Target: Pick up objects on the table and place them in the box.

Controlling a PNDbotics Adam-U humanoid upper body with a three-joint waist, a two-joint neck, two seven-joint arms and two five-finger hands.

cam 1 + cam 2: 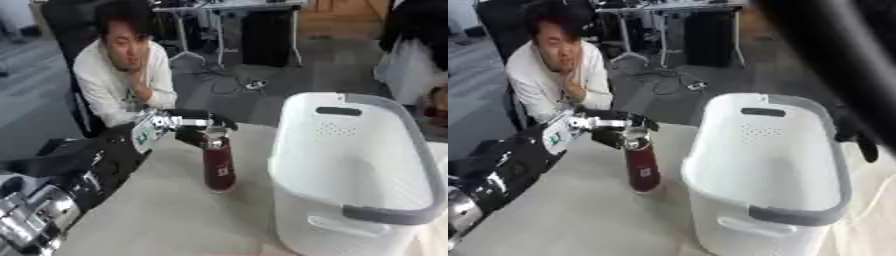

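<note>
while at the top of the dark red bottle [218, 167], left hand [194, 128] open at its cap. stands upright on the table [166, 220], beside the white basket [350, 175].

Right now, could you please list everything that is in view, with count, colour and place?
bottle: one, dark red with a silver top, upright on the table left of the basket.
basket: one, white with a grey rim, on the right part of the table; it looks empty inside.
table: one, pale beige, under the bottle and the basket.
desks: pale, with black items beneath, far behind on the grey floor.
left hand: one, black and silver, reaching in from the left, fingers open at the top of the bottle.
right hand: one, dark, seen only in the right eye view beyond the basket's right rim; its fingers cannot be made out.
</note>
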